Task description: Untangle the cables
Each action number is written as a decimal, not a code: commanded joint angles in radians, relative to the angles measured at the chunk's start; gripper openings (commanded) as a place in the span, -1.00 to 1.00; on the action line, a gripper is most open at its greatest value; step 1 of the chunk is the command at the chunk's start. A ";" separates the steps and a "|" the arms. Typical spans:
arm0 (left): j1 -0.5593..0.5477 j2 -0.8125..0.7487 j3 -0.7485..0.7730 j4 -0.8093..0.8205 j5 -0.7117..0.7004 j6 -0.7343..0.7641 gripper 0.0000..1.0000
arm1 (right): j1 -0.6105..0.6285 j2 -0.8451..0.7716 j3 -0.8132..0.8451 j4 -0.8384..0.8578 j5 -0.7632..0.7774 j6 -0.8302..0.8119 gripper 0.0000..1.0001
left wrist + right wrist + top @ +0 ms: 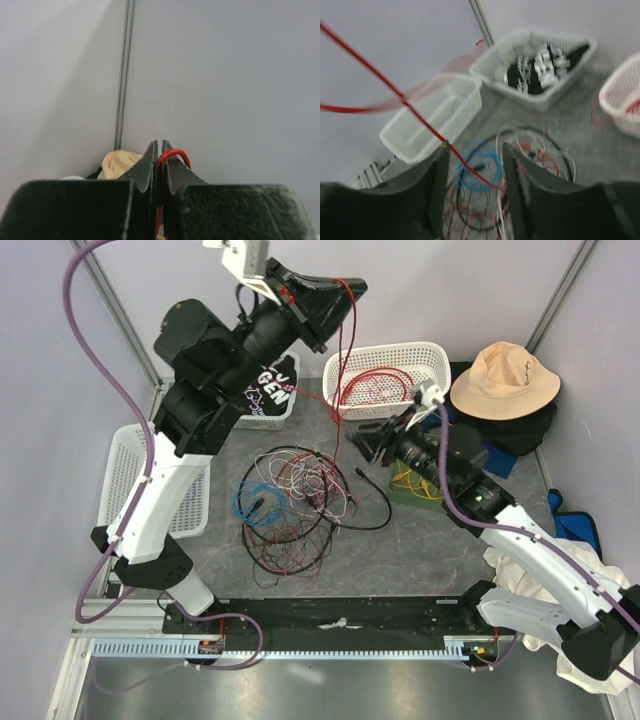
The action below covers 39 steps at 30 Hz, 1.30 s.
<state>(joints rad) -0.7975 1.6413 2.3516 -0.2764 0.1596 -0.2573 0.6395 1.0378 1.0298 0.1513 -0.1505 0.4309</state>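
Heap of cables (pixel 295 502) mid-counter, blue coil (pixel 257 503) on its left side. High over far edge, left gripper (pixel 159 145) pinched tight on red cable (pixel 176 150), strand hanging down toward heap. Well above counter, just right of heap, right gripper (pixel 476 150) with fingers spread, clamping nothing; red cable crossing the gap. At far edge, just right of centre, red coil (pixel 378 385) in basket (pixel 390 347).
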 commanded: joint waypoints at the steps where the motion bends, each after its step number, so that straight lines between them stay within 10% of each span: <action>1: 0.004 -0.098 0.064 0.224 -0.008 -0.028 -0.97 | 0.015 0.016 -0.094 -0.122 0.034 -0.067 0.17; 6: 0.004 -0.107 0.063 0.203 -0.035 0.015 -0.96 | 0.019 -0.088 -0.177 -0.088 0.065 -0.087 0.51; 39: 0.003 -0.109 0.057 0.207 -0.034 0.015 -0.97 | 0.187 0.113 -0.287 0.390 0.008 -0.112 0.57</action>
<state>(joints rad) -0.7948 1.5589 2.4054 -0.0807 0.1349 -0.2573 0.8173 1.1084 0.7094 0.4007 -0.1837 0.3286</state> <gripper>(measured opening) 0.044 0.789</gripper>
